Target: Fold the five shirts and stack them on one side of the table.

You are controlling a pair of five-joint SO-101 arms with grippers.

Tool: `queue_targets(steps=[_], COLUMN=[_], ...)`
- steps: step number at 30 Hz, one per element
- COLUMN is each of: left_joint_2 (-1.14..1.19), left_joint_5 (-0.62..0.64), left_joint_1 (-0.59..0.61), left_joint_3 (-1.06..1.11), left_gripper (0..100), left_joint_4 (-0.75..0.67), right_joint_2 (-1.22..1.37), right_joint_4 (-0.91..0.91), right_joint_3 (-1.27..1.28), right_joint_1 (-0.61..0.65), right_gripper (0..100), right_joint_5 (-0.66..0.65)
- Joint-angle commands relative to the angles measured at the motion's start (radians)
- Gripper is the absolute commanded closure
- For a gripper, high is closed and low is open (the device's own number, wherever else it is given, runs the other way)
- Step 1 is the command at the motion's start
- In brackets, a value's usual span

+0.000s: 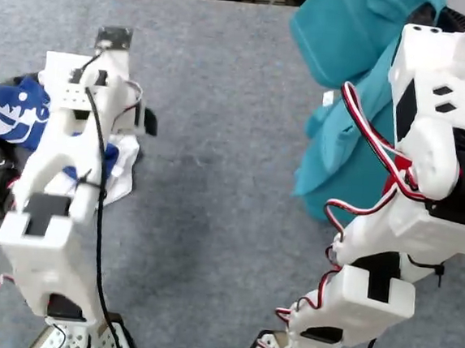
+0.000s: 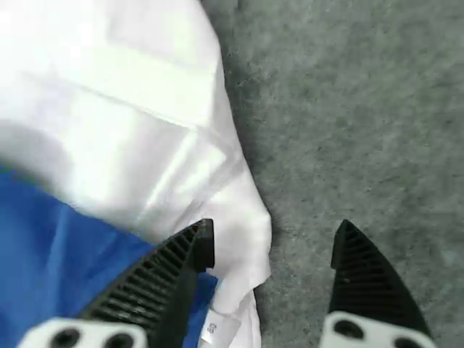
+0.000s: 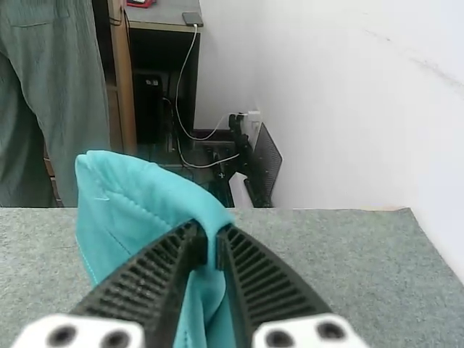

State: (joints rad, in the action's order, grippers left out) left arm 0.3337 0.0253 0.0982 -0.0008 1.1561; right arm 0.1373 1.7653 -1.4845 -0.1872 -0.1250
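The widest free lane is the bare grey table (image 1: 219, 140), running from 6 to 12 o'clock through the middle of the high view, between the two arms. At 9 o'clock the left arm (image 1: 60, 183) stands over a heap of shirts (image 1: 10, 114) and blocks that side. From 1 to 5 o'clock the right arm (image 1: 429, 159) and the raised teal shirt (image 1: 344, 110) close off the right side. The right tool (image 3: 210, 239) is clamped on that cloth. The left tool (image 2: 275, 232) hangs with jaws apart at the edge of a white shirt (image 2: 130, 109), one finger over cloth and the other over bare table.
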Motion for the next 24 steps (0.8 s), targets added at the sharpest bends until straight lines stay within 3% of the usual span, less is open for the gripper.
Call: queue_targets(steps=[1,6,15,19,24], left_joint_2=[0.133,0.253,0.261,0.261,0.275], left_joint_5=[0.005,0.002,0.002,0.002,0.002], left_joint_1=[0.036,0.076,0.148,0.311,0.596], left_joint_3=[-0.088,-0.3,-0.825,-1.165,-1.595], left_gripper=[75,97,97,97,97], left_joint_4=[0.029,0.161,0.499,0.585,0.574], right_joint_2=[-0.031,-0.031,-0.031,-0.031,-0.03], right_joint_4=[0.002,0.002,0.002,0.002,0.002], right_joint_3=[0.005,0.005,0.005,0.005,0.005], right_joint_1=[0.015,0.017,0.017,0.015,0.017], right_gripper=[98.5,98.5,98.5,98.5,98.5], right_joint_5=[0.009,0.009,0.009,0.005,0.002])
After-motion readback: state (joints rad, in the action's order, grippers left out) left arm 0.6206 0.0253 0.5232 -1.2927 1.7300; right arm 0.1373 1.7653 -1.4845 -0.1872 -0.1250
